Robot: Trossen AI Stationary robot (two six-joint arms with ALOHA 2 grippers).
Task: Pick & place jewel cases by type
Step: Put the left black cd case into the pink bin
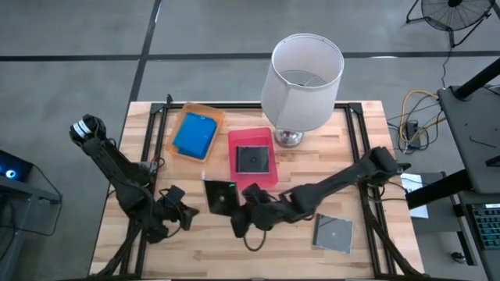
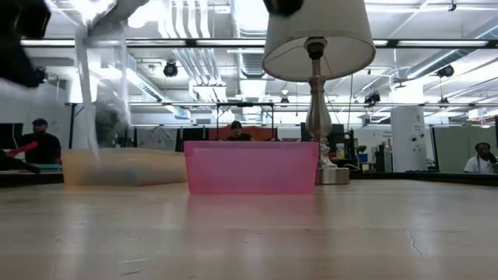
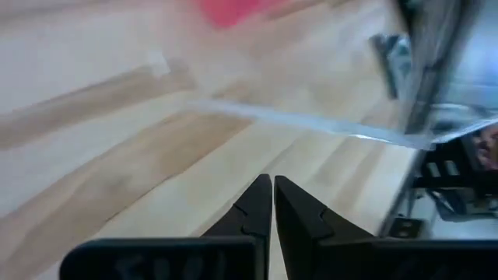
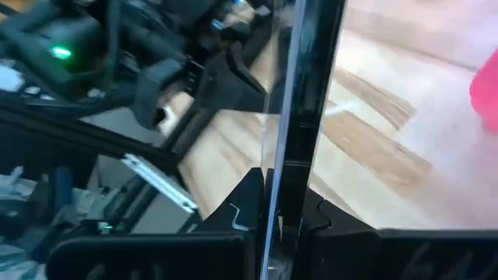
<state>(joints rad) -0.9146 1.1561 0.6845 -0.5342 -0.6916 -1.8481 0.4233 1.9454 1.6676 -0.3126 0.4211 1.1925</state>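
Two trays already show the sorting: a blue jewel case point(image 1: 194, 134) lies in the orange tray point(image 1: 178, 125), a dark case point(image 1: 253, 159) in the pink tray point(image 1: 267, 176). The right tool point(image 1: 238, 222) pinches another dark case point(image 1: 220, 196) by its edge, lifted and tilted off the desk point(image 1: 367, 250), likely bound for the pink tray. A last clear case point(image 1: 333, 232) lies flat near the desk's front right. The left tool point(image 1: 190, 215) waits closed and empty just beside. From desk height, the lifted case is only a blur, and tray contents are hidden.
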